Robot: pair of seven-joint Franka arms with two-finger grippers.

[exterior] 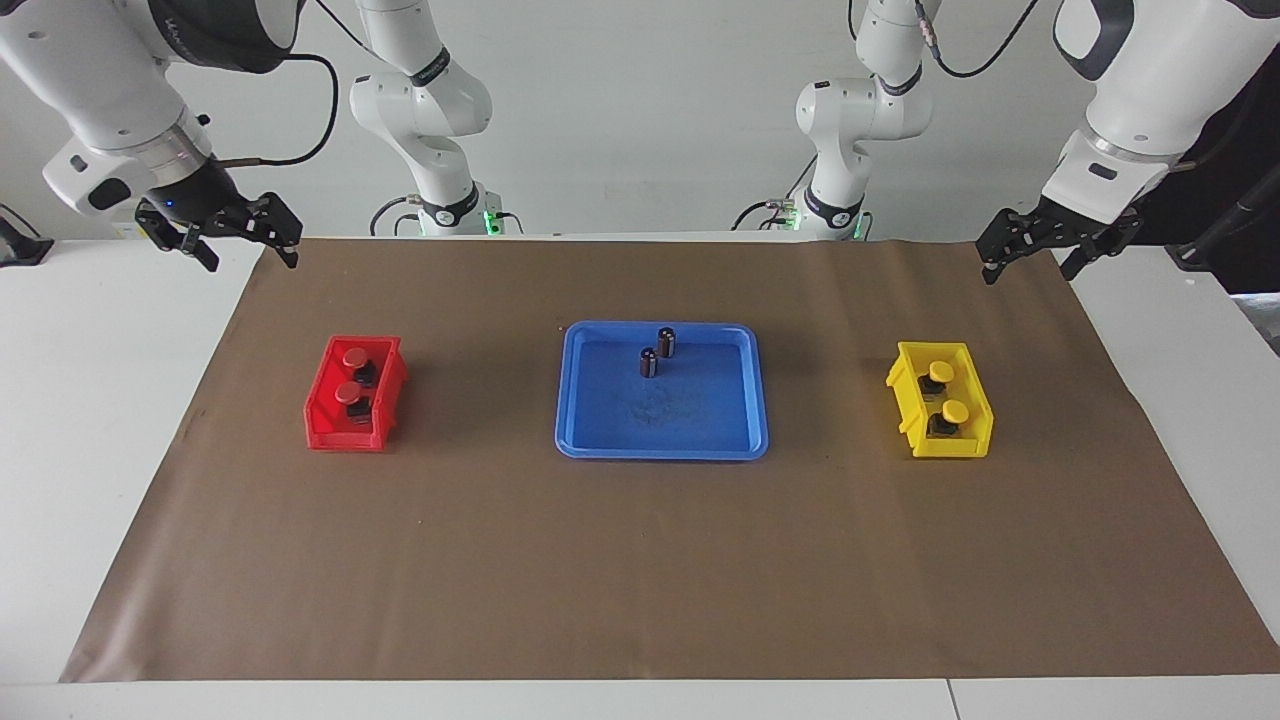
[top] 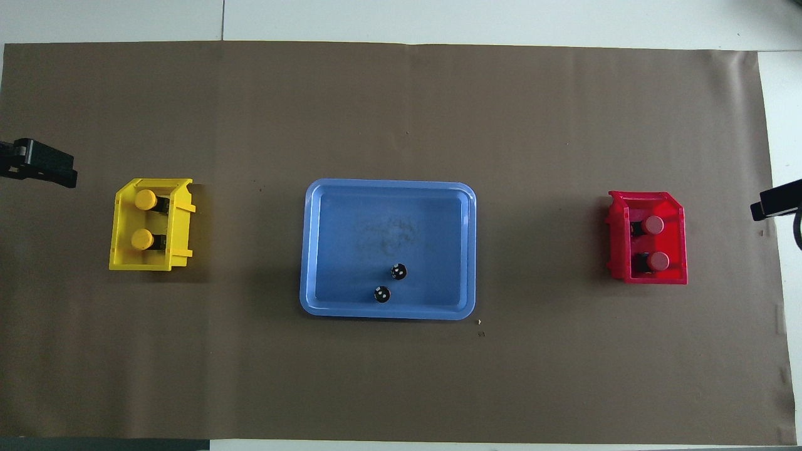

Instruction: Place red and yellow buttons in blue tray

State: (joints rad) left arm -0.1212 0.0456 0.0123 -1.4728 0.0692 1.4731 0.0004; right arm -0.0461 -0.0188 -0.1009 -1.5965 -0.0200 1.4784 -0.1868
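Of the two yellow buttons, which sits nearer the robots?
The yellow button at the yellow bin's robot-side end, higher in the facing view. The other yellow button sits farther out in the same bin.

Robotics lab bench. White table [exterior: 110,420] covered by a brown paper mat [exterior: 640,560], plain white wall at the far edge. Two white robot arms [exterior: 425,110] bolted to the far edge, cables trailing, green status lights at their bases.
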